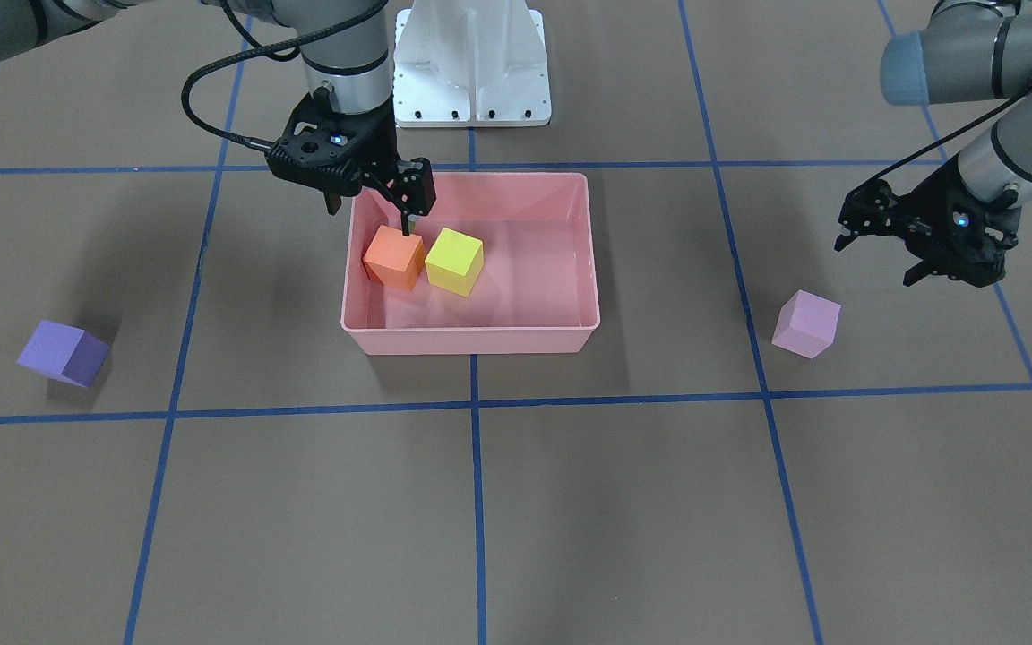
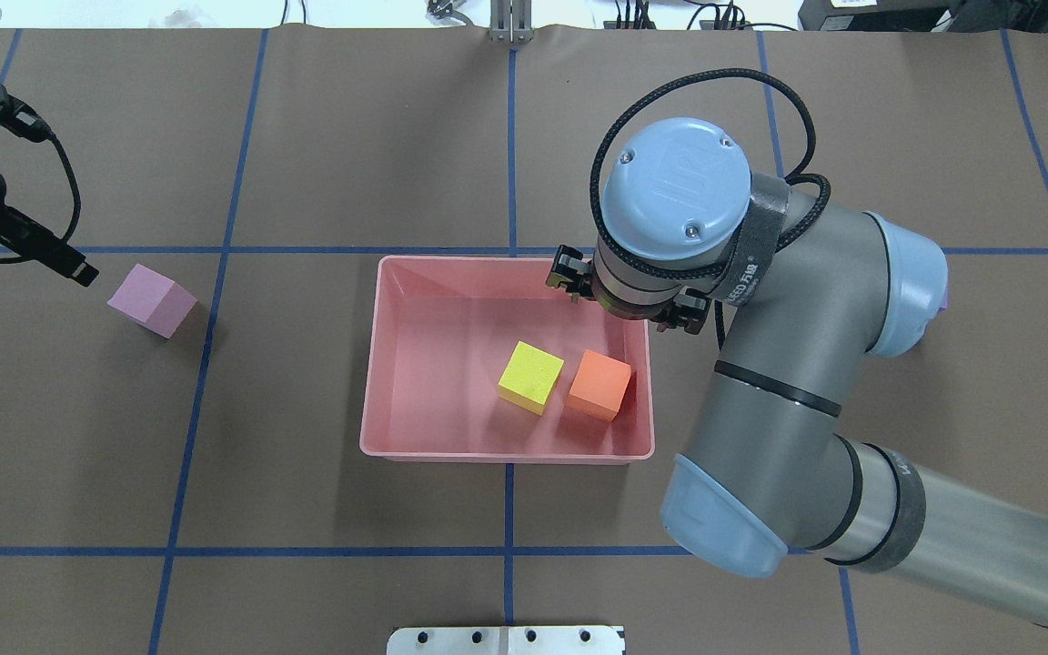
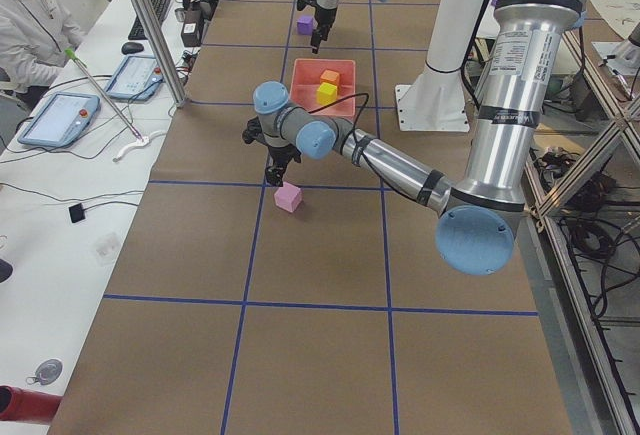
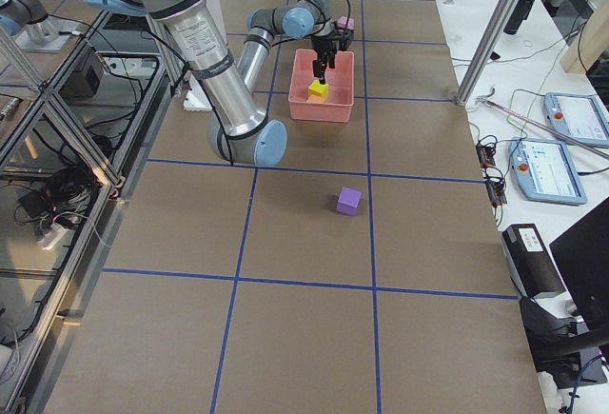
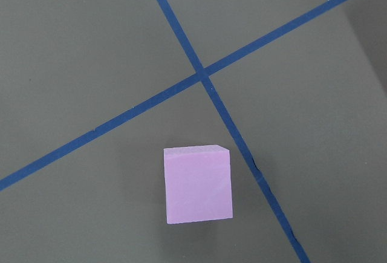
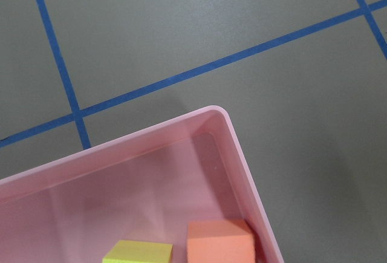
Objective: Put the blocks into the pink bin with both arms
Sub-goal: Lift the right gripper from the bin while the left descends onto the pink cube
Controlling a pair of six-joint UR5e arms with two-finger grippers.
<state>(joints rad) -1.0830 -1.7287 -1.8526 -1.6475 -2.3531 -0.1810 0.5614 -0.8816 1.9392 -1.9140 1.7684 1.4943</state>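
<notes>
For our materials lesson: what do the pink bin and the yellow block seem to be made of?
Pink bin: probably plastic, smooth, faintly glossy; thin moulded walls with a rolled rim. Yellow block: likely foam, matte; flat colour without any shine.

A robotics lab: grey tubular robot arms [image 3: 505, 105] stand at a brown worktop [image 3: 320, 375] gridded with blue tape [image 3: 320, 305]. Tablet-like teach pendants [image 3: 143, 75] lie on a white side desk [image 3: 60, 245] beside a seated operator [image 3: 35, 20].

Left end effector [image 3: 276, 175] near pink block [image 3: 288, 197]
</notes>
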